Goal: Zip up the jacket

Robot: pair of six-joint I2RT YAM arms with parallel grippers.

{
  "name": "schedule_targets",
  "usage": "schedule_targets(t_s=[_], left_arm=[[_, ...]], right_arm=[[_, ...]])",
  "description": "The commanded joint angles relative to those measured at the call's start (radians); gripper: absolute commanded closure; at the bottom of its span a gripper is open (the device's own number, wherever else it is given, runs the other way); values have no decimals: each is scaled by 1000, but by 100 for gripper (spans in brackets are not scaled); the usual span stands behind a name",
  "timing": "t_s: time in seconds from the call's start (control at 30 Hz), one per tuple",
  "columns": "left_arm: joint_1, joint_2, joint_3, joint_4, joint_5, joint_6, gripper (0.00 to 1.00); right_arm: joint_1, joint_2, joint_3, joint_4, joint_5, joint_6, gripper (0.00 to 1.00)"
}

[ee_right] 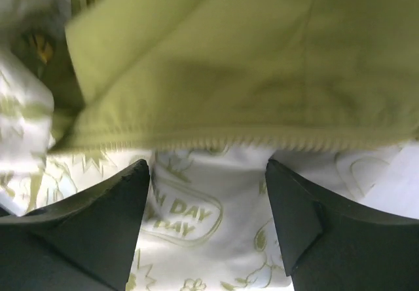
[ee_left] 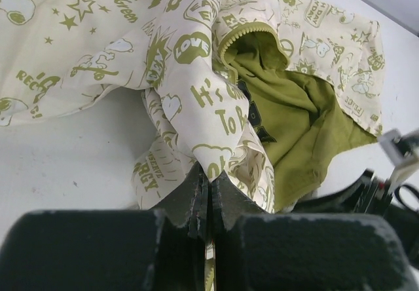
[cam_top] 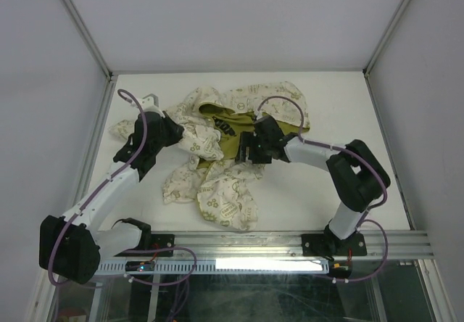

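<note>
The jacket lies crumpled in the middle of the table, cream with olive-green print, its olive lining showing at the centre. My left gripper is at the jacket's left side, shut on a fold of the cream fabric. In the left wrist view the lining and a toothed zipper edge show beyond the pinch. My right gripper is open over the jacket's middle. In the right wrist view its fingertips straddle printed cream fabric, just below a zipper edge along the lining.
White enclosure walls stand on both sides and at the back. A metal rail runs along the near edge of the white table. The right arm's black body shows at the lower right of the left wrist view.
</note>
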Motion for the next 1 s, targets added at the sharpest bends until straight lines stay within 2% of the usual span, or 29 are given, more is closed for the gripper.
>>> schedule_targets(t_s=[0.0, 0.07, 0.3, 0.57, 0.73, 0.97], left_arm=[[8, -69, -23, 51, 54, -21, 100], [7, -86, -38, 42, 64, -22, 100], [7, -117, -42, -2, 69, -7, 100], [7, -141, -13, -44, 19, 20, 100], [8, -125, 8, -52, 49, 31, 100], [8, -116, -34, -52, 182, 3, 100]], right_arm=[[-76, 95, 79, -36, 120, 10, 28], [-137, 123, 95, -43, 143, 9, 31], [-383, 200, 167, -64, 111, -28, 32], [-577, 271, 332, -131, 150, -102, 32], [-616, 213, 359, -159, 140, -156, 31], [-565, -10, 186, -144, 74, -188, 25]])
